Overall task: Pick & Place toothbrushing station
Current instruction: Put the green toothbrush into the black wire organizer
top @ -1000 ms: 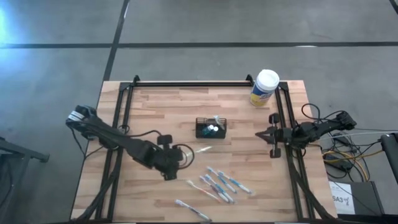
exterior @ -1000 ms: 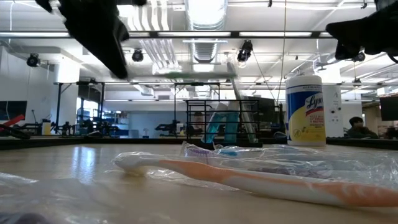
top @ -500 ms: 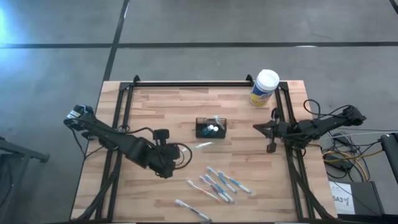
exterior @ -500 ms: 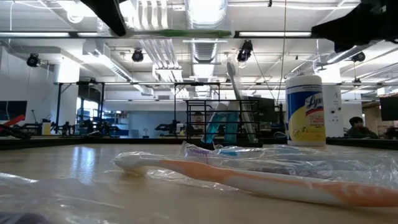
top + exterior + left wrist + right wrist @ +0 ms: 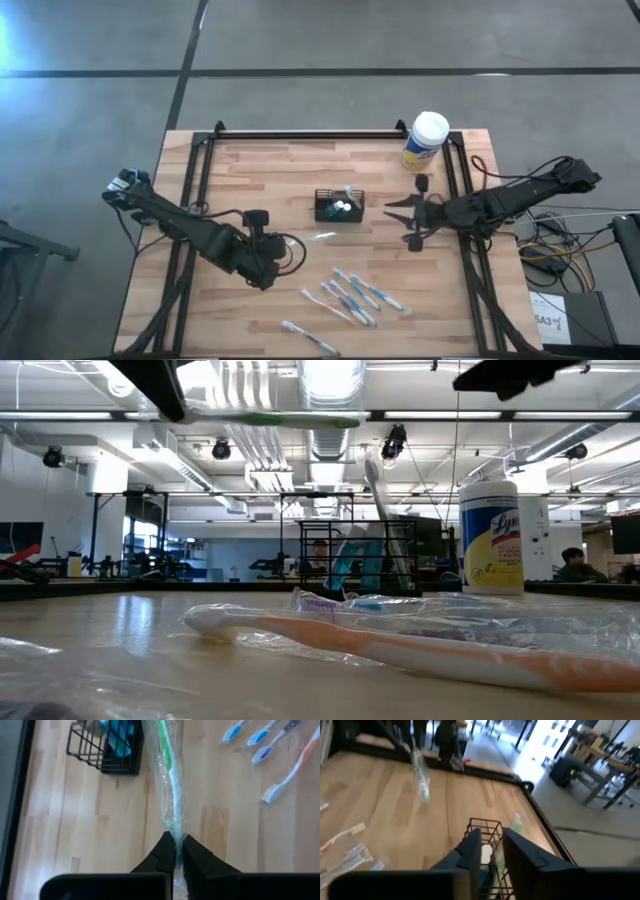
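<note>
From my seat, the left gripper [image 5: 174, 851] has its two dark fingers pinched together on the end of a green toothbrush in a clear wrapper [image 5: 168, 775], holding it clear of the table [image 5: 250, 170]. In the left wrist view the crinkled film runs straight out from the fingertips toward the toothbrushing station [image 5: 340, 206], whose near corner lies just beside the wrapper's far end.

My right gripper [image 5: 402, 218] hangs just off the station's side that faces the table's right edge, apart from it, with its fingers slightly open. In the right wrist view the caddy sits directly ahead of those fingers.

The station is a small black wire caddy near the table's middle, a little toward the far edge, with a white-capped item and something blue and green standing in it.

The table is pale butcher-block wood with a black metal frame. Loose toothbrushes [image 5: 352, 294], blue, purple and orange handled, lie scattered toward the near edge. A round canister [image 5: 425, 141] with a white lid and yellow label stands at the far right corner.
</note>
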You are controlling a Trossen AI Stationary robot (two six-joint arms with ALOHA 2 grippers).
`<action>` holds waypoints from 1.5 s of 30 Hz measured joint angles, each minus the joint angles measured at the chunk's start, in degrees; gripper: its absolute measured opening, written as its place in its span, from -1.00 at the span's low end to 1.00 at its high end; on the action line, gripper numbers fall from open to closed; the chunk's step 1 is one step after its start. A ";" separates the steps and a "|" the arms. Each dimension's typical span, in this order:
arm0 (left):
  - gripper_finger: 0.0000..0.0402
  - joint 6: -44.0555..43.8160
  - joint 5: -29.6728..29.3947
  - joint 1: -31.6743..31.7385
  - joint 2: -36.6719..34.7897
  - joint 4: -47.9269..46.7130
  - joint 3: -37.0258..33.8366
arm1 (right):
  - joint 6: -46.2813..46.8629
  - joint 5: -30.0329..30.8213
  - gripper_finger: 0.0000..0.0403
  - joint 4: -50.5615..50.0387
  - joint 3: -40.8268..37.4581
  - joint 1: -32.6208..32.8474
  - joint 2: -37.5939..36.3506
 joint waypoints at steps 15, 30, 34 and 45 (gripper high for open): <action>-0.93 -3.55 1.39 -0.39 0.07 -4.10 0.38 | -3.99 0.04 0.03 -13.09 26.03 0.00 26.47; -0.93 -5.61 1.04 0.06 0.07 -7.93 8.49 | -8.27 0.33 0.05 -22.59 44.39 -0.13 46.12; -0.93 -5.68 1.04 0.40 0.08 -8.30 8.46 | -10.03 1.95 0.05 -21.28 46.15 -0.20 48.46; -0.93 -3.36 1.46 1.58 3.17 -8.17 8.52 | -11.27 4.52 -0.01 -20.56 46.55 -2.23 51.68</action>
